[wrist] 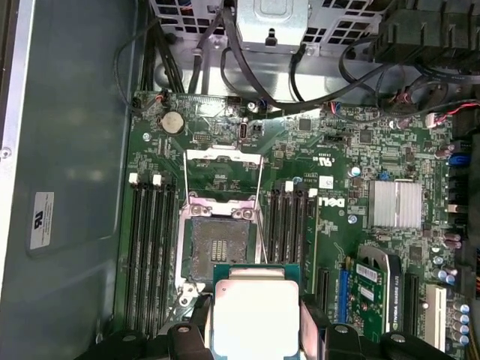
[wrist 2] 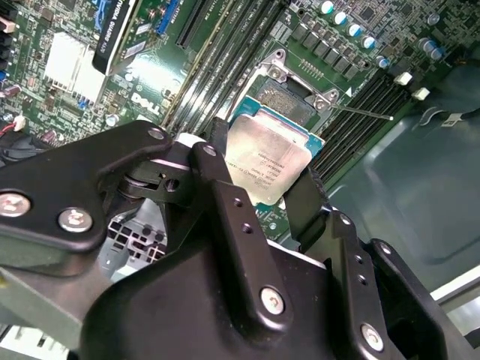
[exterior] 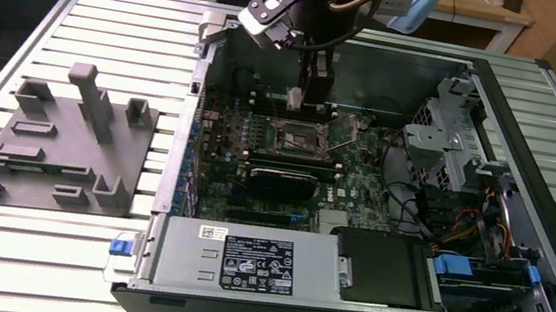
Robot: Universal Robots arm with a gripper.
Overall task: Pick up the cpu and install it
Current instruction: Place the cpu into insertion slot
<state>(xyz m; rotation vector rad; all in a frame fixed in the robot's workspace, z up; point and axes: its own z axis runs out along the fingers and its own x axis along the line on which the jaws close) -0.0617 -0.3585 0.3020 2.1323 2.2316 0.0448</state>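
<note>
Closest to us in both wrist views were the gripper's [wrist 2: 264, 174] black fingers [wrist 2: 229, 210], clamped on two opposite edges of the cpu [wrist 2: 271, 161], with its silvery plate turned towards us. The cpu hung above the motherboard [wrist: 337, 165], near the socket [wrist: 217, 251] and not seated in it. We saw the socket bare, its metal frame [wrist: 223, 169] swung up and its thin lever [wrist 2: 360, 112] standing free. In the exterior view, the arm reached down into the open case [exterior: 528, 271], which lay on a slatted table [exterior: 110, 12]. A grey tray [exterior: 56, 146] with upright posts sat well apart, on the exterior view's left.
</note>
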